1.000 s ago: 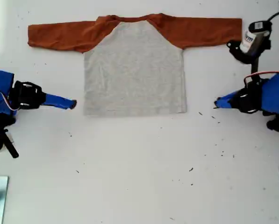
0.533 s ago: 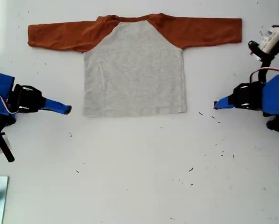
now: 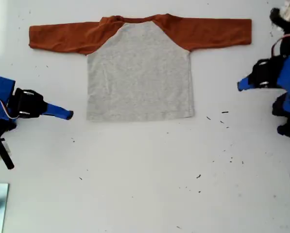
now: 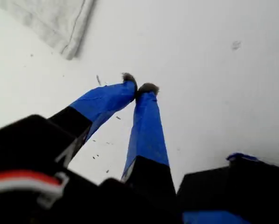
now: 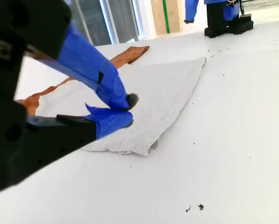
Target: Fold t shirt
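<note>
While the fingers of my first gripper (image 4: 138,87) were clenched tip to tip on nothing, those of my second gripper (image 5: 128,109) were likewise drawn together and empty, poised just beside the hem corner (image 5: 141,148) of the t shirt (image 3: 140,73). My first gripper stood farther from the cloth, off its side towards the exterior view's right. The garment lay flat on the counter (image 3: 145,184), untouched and unfolded, so the work was judged to be at the approach before a first fold. The next move would call for parting the fingers and pinching an edge. The collar (image 3: 135,20) pointed to the exterior view's top, and the long axis ran across that view through both spread sleeves.
</note>
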Controlling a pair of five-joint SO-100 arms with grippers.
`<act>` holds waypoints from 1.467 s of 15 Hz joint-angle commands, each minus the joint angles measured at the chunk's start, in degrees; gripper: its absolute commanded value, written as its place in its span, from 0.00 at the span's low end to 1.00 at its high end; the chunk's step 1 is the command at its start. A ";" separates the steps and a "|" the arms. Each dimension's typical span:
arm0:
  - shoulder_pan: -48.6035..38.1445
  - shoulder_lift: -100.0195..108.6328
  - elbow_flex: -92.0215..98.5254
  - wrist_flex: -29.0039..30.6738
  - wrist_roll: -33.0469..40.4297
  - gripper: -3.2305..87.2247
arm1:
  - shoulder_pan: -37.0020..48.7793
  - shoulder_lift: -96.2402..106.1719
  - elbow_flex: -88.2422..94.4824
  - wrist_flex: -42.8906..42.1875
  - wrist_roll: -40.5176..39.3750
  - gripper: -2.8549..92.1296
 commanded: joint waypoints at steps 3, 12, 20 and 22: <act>-0.44 0.35 0.70 -0.09 0.53 0.03 | 23.91 -25.49 -35.68 7.38 -24.35 0.06; -0.70 0.35 0.70 -0.09 0.97 0.03 | 44.65 -49.31 -44.82 -7.21 -40.69 0.41; -0.53 0.09 0.79 -0.18 0.70 0.03 | 46.93 -65.65 -18.63 -46.14 -45.97 0.06; -0.70 0.00 0.79 -0.18 0.62 0.03 | 47.20 -61.96 -18.19 -44.12 -47.29 0.06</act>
